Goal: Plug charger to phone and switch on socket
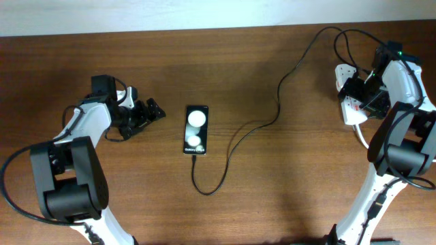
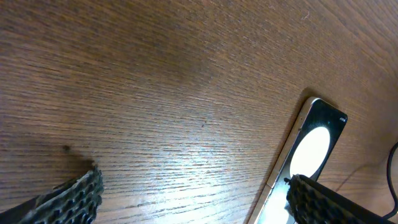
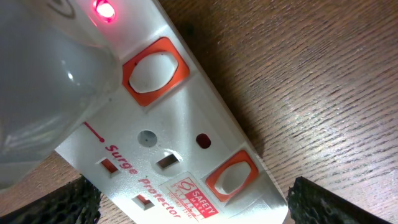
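The black phone point(image 1: 196, 129) lies flat at the table's middle, its screen showing two white round spots; its edge also shows in the left wrist view point(image 2: 314, 140). The thin black charger cable point(image 1: 235, 139) meets the phone's near edge, loops and runs to the white socket strip point(image 1: 354, 112) at far right. My left gripper point(image 1: 148, 119) is open and empty left of the phone, its fingers point(image 2: 193, 199) low over the wood. My right gripper point(image 1: 355, 95) is open over the strip point(image 3: 180, 143), straddling it point(image 3: 193, 208). A red light point(image 3: 104, 9) glows beside an orange-framed switch point(image 3: 153, 71).
A second orange-framed switch point(image 3: 231, 176) sits near the strip's end. A white rounded body point(image 3: 43, 93) sits on the strip at upper left. The strip's thick white cord point(image 1: 361, 136) curves toward the right arm's base. Both arms come in from the near edge.
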Robot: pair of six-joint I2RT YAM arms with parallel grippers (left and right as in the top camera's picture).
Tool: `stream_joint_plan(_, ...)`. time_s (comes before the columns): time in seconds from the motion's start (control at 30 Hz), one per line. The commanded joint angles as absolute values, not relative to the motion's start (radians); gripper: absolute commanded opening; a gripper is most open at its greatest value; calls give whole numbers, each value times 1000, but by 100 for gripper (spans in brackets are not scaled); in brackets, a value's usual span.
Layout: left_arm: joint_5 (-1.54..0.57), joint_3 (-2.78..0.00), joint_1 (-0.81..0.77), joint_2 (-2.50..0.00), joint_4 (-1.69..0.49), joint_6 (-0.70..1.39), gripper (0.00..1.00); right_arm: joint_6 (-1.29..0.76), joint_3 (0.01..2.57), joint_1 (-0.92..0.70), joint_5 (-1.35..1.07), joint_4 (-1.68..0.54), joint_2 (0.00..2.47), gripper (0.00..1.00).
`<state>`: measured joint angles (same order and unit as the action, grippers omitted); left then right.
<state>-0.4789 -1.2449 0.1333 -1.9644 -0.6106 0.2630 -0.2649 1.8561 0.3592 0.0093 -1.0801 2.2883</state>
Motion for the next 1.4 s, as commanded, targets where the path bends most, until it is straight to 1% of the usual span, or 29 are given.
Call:
stream_joint_plan(0.0, -448, -1231, 137, -1974, -615, 269, 99, -266, 1878, 362, 23, -1073, 2301, 99)
stream_joint_plan(1.2, -448, -1231, 137, -1974, -615, 269, 99, -266, 1878, 362, 23, -1073, 2301, 99)
stream_joint_plan(1.37, -448, -1231, 136, -1919, -616, 269, 99, -266, 1878, 362, 23, -1073, 2301, 99)
